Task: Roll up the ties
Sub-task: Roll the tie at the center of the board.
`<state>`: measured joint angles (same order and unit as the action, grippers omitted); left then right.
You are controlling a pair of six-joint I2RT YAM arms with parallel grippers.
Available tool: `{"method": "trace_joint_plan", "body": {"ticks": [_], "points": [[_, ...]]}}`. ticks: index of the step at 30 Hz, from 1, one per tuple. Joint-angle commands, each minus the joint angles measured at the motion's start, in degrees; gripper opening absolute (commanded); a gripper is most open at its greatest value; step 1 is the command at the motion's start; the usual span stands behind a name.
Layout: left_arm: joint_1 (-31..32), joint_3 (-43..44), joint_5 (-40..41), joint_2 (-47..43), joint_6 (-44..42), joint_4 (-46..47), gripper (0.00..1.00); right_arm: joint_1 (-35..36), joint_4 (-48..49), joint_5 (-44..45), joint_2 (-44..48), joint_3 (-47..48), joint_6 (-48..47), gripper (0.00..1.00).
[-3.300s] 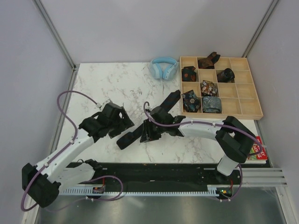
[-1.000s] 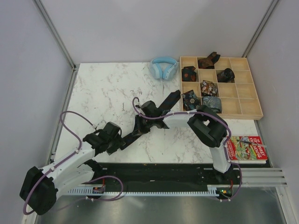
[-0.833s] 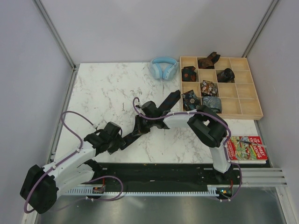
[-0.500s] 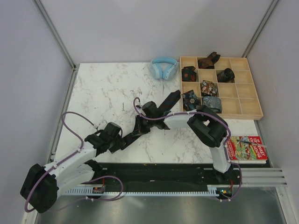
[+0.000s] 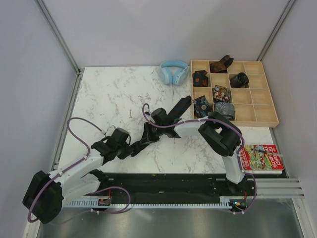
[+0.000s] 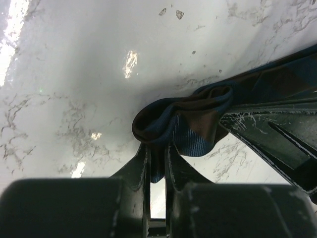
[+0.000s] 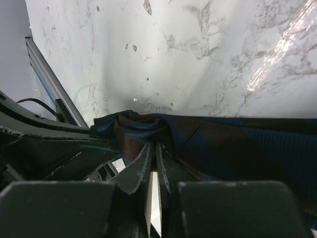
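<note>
Clamping the brown-and-blue tie (image 6: 190, 126) at its folded end, left gripper (image 6: 157, 151) and right gripper (image 7: 153, 148) both grip it side by side near the counter's (image 5: 109, 94) front edge

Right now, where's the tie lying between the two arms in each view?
Top external: the tie lies diagonally mid-table, from the left gripper up towards the wooden tray.
Left wrist: centre frame, the tie with its folded end bunched at the fingertips.
Right wrist: the tie spans the lower half.
Shared landmark: the marble tabletop under it.
</note>
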<state>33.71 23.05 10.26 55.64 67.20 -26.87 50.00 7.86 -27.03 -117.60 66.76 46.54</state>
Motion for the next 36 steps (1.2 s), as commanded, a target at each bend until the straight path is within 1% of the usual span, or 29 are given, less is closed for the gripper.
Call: {"method": "trace_joint_plan", "body": {"ticks": [1,3,8,13,21,24,29,36], "points": [[0.1,6.2,-1.4,-2.2,-3.0,-7.1,0.02,0.8,-3.8,3.4,0.0,-2.5,-0.1,0.13],[0.1,8.8,-1.4,-2.8,-4.3,-10.4,0.02,1.6,-4.3,3.5,0.7,-2.4,0.7,0.14],[0.1,11.9,-2.7,-4.4,-6.5,-14.3,0.02,4.8,-6.5,5.6,2.8,-0.5,1.1,0.14],[0.1,14.5,-3.0,-6.2,-7.6,-18.2,0.02,9.0,-7.2,6.9,2.0,1.4,2.8,0.14],[0.1,15.8,-4.2,-7.6,-8.6,-19.7,0.02,13.3,-7.0,8.5,0.1,4.8,5.2,0.14],[0.1,16.2,-5.2,-6.5,-9.6,-19.5,0.02,13.5,-7.0,8.9,0.3,4.7,5.4,0.14],[0.1,16.8,-5.3,-1.2,-12.6,-19.4,0.02,13.3,-7.7,9.8,1.2,4.1,4.4,0.14],[0.1,19.1,-1.7,5.9,-16.0,-21.2,0.02,11.6,-9.4,10.6,4.5,0.3,3.1,0.14]]}}
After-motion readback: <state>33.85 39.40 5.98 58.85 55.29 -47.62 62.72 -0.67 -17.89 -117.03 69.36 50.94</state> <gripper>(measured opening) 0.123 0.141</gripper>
